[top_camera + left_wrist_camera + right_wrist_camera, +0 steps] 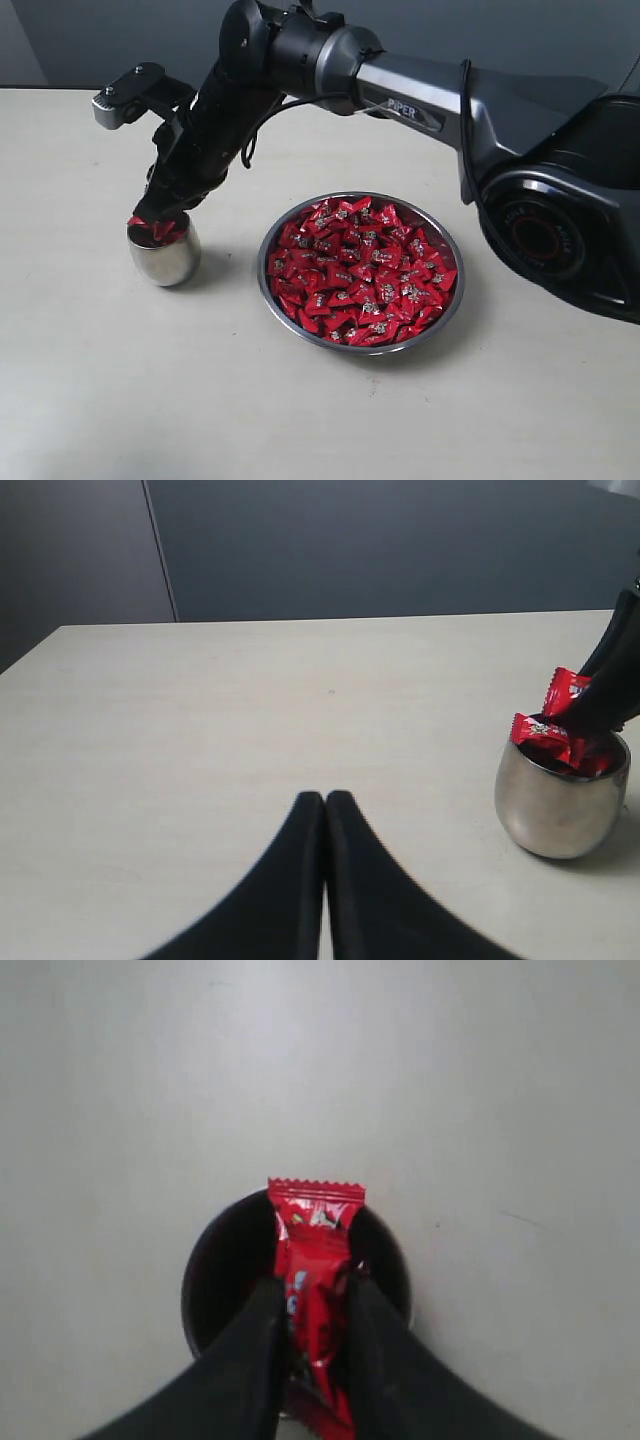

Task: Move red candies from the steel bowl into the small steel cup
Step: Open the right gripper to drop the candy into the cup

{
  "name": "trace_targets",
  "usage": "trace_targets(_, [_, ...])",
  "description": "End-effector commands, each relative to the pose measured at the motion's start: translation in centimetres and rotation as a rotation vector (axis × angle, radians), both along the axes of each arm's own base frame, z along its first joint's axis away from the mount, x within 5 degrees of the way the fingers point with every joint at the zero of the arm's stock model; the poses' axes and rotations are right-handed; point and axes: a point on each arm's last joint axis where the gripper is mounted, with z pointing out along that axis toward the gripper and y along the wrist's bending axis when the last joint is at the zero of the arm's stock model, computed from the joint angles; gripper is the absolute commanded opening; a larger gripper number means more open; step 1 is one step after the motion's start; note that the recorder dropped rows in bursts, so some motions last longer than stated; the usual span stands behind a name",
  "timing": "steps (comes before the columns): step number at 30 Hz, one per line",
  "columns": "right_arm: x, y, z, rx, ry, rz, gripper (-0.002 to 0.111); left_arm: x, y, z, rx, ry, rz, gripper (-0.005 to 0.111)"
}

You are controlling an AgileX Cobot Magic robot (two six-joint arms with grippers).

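The steel bowl (446,243) sits mid-table, heaped with red candies (362,270). Left of it stands the small steel cup (164,262), also seen as cup (560,805) and from above as cup (215,1260). My right gripper (160,226) reaches across the table and hangs right over the cup's mouth, shut on a red candy (315,1260) whose crimped end sticks out past the fingertips. Red candy (545,737) pokes above the cup's rim. My left gripper (325,798) is shut with nothing in it, held well above bare table, well away from the cup.
The pale table (110,400) runs wide around both vessels. The right arm's dark base (560,220) stands at the right edge, its forearm spanning above the table behind the bowl. A dark wall (400,540) lies behind the table's far edge.
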Motion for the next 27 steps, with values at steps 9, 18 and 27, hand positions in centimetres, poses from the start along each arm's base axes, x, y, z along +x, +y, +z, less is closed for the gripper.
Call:
trace_targets(9, [-0.5,0.6,-1.1,-0.013,-0.007,0.02,0.027,0.0,0.0,-0.1,-0.001,-0.003,0.001,0.0])
trace_targets(18, [-0.4,0.6,-1.0,-0.013,-0.014,0.02,0.04,0.0,0.0,-0.1,-0.001,-0.003,0.001,0.0])
trace_targets(27, [-0.1,0.5,1.3,0.007,-0.088,0.021,0.04,0.0,0.0,-0.1,-0.001,-0.003,0.008,0.0])
